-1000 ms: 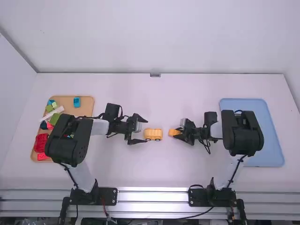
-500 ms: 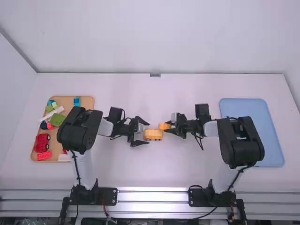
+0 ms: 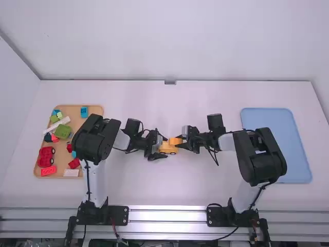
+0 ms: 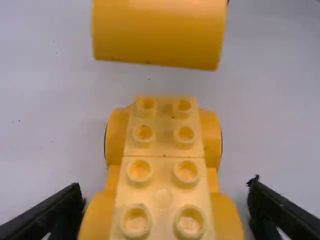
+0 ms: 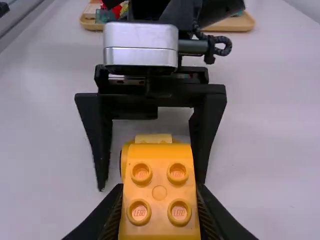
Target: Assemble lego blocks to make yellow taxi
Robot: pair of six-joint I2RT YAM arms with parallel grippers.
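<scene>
Low around the yellow wheeled car base (image 3: 165, 151), (image 4: 162, 162), (image 5: 153, 138) is my left gripper (image 3: 166, 147), (image 4: 165, 192), its open fingers on opposite sides with narrow gaps. The base's top studs are bare. My right gripper (image 3: 181, 143), (image 5: 160, 200) is shut on an orange-yellow block (image 3: 175, 140), (image 4: 160, 32), (image 5: 159, 175) with four studs up. In the high view that block overlaps the base's right end; the left wrist view shows it apart from the studs, near the base's far end.
On the left, a wooden tray (image 3: 93, 109) holds a red wheeled piece (image 3: 46, 156), a green block (image 3: 62, 131), a blue block (image 3: 84, 111) and several other pieces. A pale blue tray (image 3: 300, 164) lies at the right, partly under the right arm.
My right gripper has carried the orange-yellow block left, from beside the base to its right end. My left gripper has moved right, bringing its fingers farther around the base.
</scene>
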